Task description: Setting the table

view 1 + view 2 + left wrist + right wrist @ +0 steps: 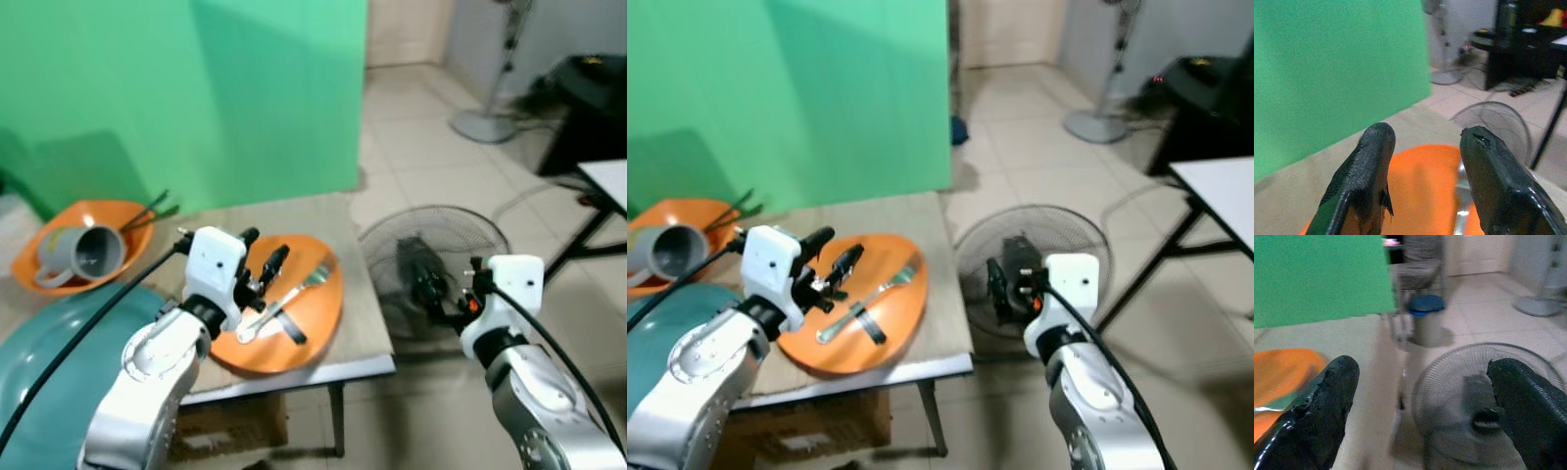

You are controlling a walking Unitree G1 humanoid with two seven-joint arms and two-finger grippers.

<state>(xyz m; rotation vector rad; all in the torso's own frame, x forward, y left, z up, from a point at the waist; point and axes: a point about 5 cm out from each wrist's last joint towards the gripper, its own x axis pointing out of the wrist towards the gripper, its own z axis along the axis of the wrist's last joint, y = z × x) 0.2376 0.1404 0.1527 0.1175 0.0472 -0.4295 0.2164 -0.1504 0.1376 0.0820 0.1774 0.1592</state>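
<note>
Left pincer (263, 257) released over orange plate (318, 313) | fork (294, 290) inside | right pincer (1420, 406) released

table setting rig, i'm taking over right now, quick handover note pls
Left gripper: fingers open, holding nothing, hovering over the near orange plate.
Right gripper: fingers open, holding nothing, off the table's right edge above the floor fan.
Things: fork and a dark utensil lie crossed on the near plate. Grey mug lies tipped in the far orange bowl, utensils on its rim.
Done: cutlery sits on a plate.
Left: mug isn't upright; cutlery not laid beside the plates.
</note>
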